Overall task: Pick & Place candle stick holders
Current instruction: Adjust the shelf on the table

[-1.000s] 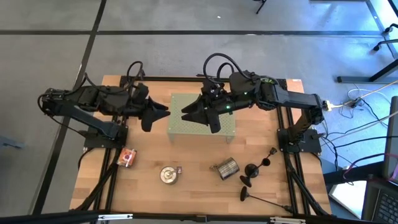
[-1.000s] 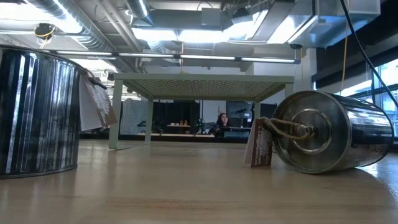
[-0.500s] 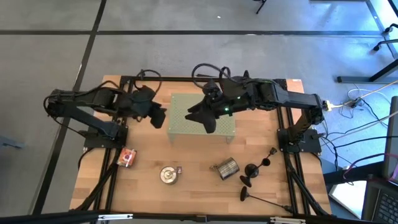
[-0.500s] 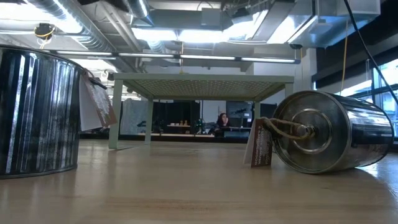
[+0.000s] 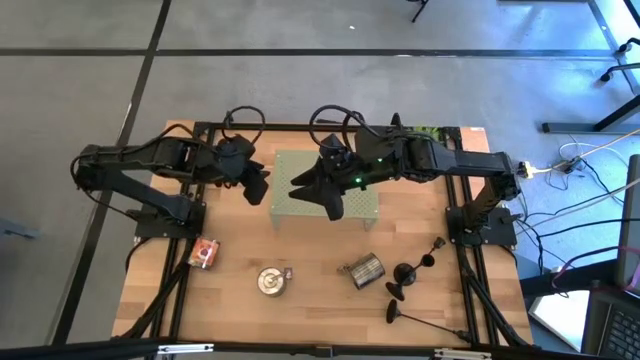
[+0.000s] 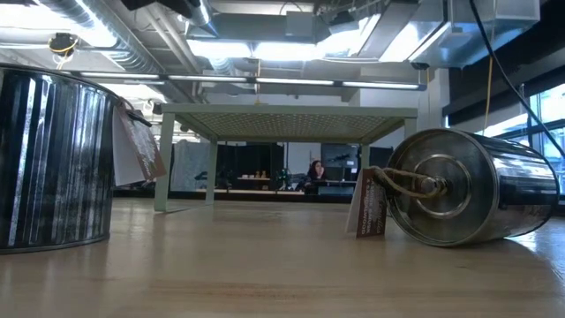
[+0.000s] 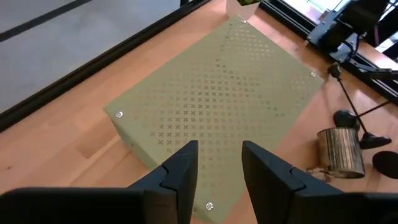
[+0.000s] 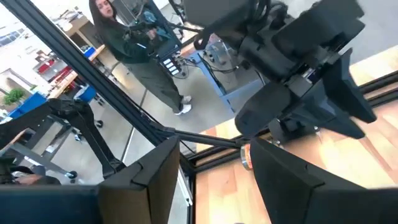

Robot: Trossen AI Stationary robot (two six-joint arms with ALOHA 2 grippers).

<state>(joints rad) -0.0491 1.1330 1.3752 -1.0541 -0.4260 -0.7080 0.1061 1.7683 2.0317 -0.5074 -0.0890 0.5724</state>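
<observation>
Both arms hover empty over the green shelf, far from the 3 black candle stick holders.

The left gripper [image 7: 216,171] shows its fingers [image 7: 182,167] slightly parted with nothing between them; the right gripper [image 8: 214,171] is likewise open and empty above the perforated stand [image 5: 325,200]. The candle stick holders [image 5: 410,275] lie toppled at the tabletop [image 5: 300,300] corner nearest the right arm, beside a tipped silver can [image 5: 364,269]. They look rigid, light and top-heavy; the thin stem seems the natural hold, though smooth metal may slip.
</observation>
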